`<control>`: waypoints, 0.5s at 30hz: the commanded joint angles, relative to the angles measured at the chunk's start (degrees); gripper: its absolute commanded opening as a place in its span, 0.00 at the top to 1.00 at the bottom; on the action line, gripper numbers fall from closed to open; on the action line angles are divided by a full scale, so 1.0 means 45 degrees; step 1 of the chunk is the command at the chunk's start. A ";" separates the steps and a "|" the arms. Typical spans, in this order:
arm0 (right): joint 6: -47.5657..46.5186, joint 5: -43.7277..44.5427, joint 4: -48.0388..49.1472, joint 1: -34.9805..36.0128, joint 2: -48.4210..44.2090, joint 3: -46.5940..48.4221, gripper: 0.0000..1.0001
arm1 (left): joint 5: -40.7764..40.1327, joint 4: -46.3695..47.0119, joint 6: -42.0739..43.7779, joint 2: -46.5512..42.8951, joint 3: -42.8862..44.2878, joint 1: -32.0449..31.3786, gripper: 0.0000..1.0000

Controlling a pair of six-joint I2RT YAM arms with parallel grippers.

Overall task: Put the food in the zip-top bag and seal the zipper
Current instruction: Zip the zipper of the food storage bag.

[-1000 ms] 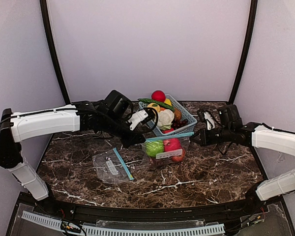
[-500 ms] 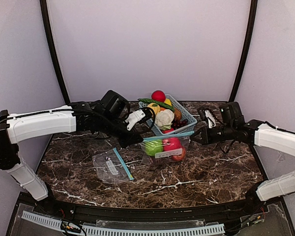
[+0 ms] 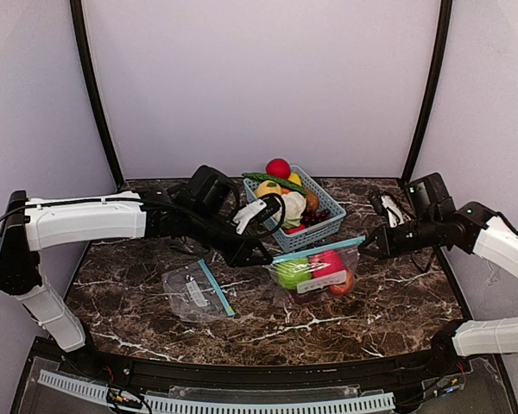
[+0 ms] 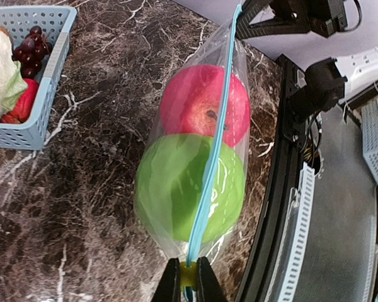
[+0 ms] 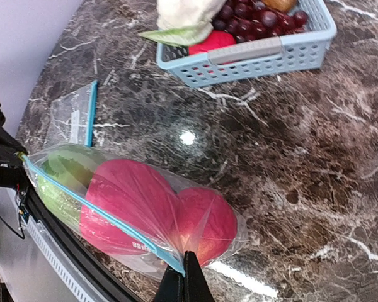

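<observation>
In the gap between my two tools, low over the marble worktop (image 3: 388, 315), hangs the zip-top bag (image 3: 315, 280), food inside: a green apple (image 3: 291, 272) and red fruit (image 3: 331, 263). Its blue zipper (image 3: 319, 248) runs left to right, left tool (image 3: 263, 256) clamped on one end, right tool (image 3: 369, 247) on the other, so either could slide along it. To the near left lies a spare bag (image 3: 192, 291); behind, the basket (image 3: 324, 228), then bare walls

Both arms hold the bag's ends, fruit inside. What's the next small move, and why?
Probably open the left gripper to let go of the blue zipper, then the right gripper, which anchors the far end. The zip-top bag is taut between them, green apple and red fruit inside; whether it is sealed is unclear.
</observation>
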 commanded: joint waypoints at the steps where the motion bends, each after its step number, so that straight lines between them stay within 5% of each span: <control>1: 0.0591 0.2486 -0.1301 -0.0289 0.0659 0.0271 1.00 | 0.0441 0.1214 -0.2662 0.0745 -0.0796 -0.0161 0.99; 9: 0.0581 0.5339 -0.0072 -0.0355 0.3168 0.1250 1.00 | -0.0978 0.2884 -0.3502 0.1609 -0.0833 -0.0179 0.98; 15: 0.0456 0.5864 0.0796 -0.0602 0.4399 0.1603 1.00 | -0.2330 0.3137 -0.3674 0.0888 -0.1210 -0.0170 0.51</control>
